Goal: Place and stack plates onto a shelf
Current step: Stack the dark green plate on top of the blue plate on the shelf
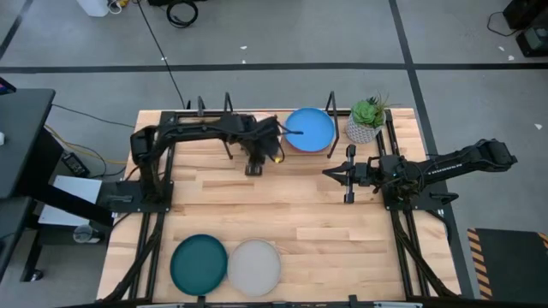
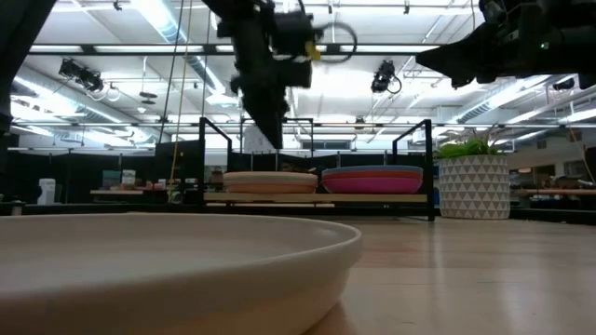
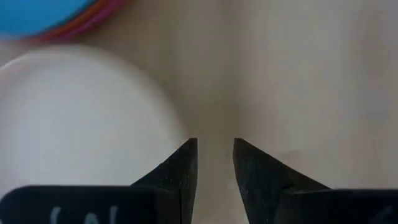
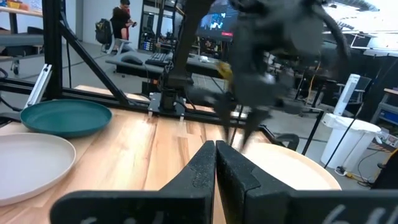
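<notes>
The shelf point(image 2: 317, 197) stands at the far edge and carries two stacks. The left stack has a cream plate point(image 3: 81, 118) on a peach one point(image 2: 270, 186). The right stack is topped by the bright blue plate point(image 1: 309, 129) over orange and magenta plates point(image 2: 372, 181). A dark teal plate point(image 1: 199, 263) and a light grey plate point(image 1: 254, 266) lie flat at the near edge. My left gripper point(image 3: 216, 144) hangs open above the table, just on the near side of the cream plate, holding nothing. My right gripper point(image 4: 215, 147) is shut and empty, raised over the table's right middle.
A green plant in a white pot point(image 1: 366, 121) stands right of the shelf, near the far right corner. My left arm point(image 1: 205, 130) lies over the shelf's left half in the high view. Bare wood point(image 1: 291, 214) stretches between the shelf and the two near plates.
</notes>
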Available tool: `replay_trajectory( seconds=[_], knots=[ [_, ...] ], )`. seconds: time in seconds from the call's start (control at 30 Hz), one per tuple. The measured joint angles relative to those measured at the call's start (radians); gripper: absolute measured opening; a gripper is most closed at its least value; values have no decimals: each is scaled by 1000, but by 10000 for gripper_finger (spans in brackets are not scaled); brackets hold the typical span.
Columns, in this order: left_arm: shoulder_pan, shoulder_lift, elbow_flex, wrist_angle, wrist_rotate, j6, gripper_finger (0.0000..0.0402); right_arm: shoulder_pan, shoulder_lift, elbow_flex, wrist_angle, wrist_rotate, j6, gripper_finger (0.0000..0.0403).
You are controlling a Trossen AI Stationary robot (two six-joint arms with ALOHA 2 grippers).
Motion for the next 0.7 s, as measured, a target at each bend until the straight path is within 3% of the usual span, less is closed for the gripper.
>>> replay_trajectory(
  seconds=[0.17, 0.47, 0.7],
  knots=[
    [-88, -12, -2, -13, 170, -171, 109, 0, 0, 0, 1, 0, 0, 20],
    [-288, 0, -99, -29, 175, -283, 109, 0, 0, 0, 1, 0, 1, 20],
    [-404, 1, -174, 99, 201, -449, 109, 0, 0, 0, 0, 0, 1, 20]
  ],
)
